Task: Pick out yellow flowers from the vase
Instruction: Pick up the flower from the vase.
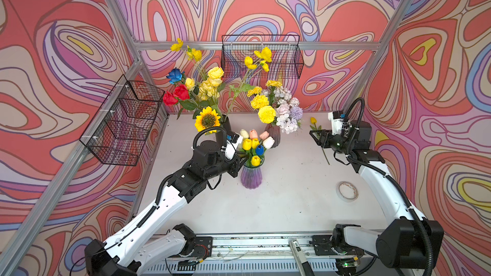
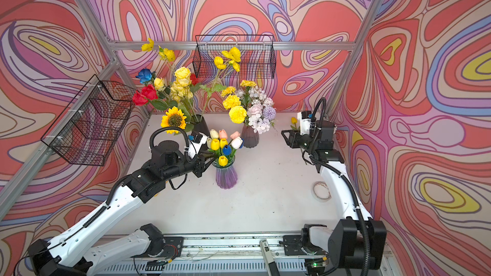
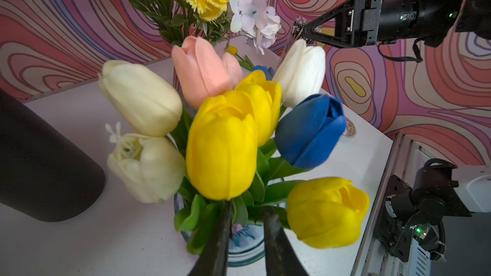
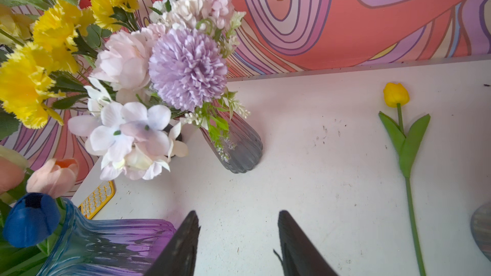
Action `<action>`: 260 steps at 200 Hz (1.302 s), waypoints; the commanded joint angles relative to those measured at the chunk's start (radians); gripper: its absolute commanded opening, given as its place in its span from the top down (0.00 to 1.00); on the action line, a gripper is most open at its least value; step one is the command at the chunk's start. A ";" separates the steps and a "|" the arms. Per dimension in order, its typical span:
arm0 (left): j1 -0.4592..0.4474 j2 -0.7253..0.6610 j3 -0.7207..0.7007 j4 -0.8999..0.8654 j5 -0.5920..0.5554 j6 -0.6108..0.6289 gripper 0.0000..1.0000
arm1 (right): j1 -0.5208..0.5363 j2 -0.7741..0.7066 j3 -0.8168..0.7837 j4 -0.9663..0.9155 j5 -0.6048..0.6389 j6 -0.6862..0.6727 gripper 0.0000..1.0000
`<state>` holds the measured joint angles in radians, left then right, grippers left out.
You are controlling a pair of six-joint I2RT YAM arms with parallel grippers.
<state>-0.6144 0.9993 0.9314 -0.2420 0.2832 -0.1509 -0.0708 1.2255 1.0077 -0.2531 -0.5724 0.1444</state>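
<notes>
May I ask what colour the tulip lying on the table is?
The tulip is yellow; it shows best in the right wrist view.

A lab robot cell, shown by its aluminium frame (image 1: 212, 45), swirl-printed backdrop walls (image 1: 265, 1) and white table (image 1: 279, 208).

The tulip vase (image 1: 251, 177) sits in front, sunflower vase (image 2: 202, 126) back left, another vase (image 1: 273, 135) back right, a loose tulip (image 1: 313, 120) far right.

No txt I can read anywhere. Print on tape roll (image 1: 341, 197) too small and blurred; sticker on R wrist cam housing (image 1: 337, 121) illegible too.
</notes>
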 commanded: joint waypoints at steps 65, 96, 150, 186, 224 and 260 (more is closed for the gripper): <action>0.001 0.020 0.031 0.033 -0.070 0.028 0.74 | -0.001 -0.027 -0.028 0.033 -0.023 0.009 0.50; 0.001 0.043 0.044 0.042 -0.060 0.037 0.74 | -0.001 -0.038 -0.038 0.038 -0.022 0.009 0.50; 0.001 0.060 0.046 0.060 -0.067 0.042 0.77 | 0.001 -0.050 -0.046 0.038 -0.023 0.009 0.51; 0.001 0.064 0.038 0.076 -0.092 0.038 0.81 | -0.003 -0.057 -0.052 0.043 -0.026 0.009 0.51; 0.001 0.075 0.029 0.093 -0.086 0.034 0.83 | -0.001 -0.066 -0.061 0.044 -0.026 0.009 0.51; 0.001 0.084 0.022 0.099 -0.075 0.028 0.84 | -0.001 -0.072 -0.064 0.045 -0.026 0.011 0.51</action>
<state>-0.6144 1.0767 0.9524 -0.1806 0.2050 -0.1242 -0.0708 1.1748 0.9607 -0.2230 -0.5919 0.1520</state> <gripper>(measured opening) 0.165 0.490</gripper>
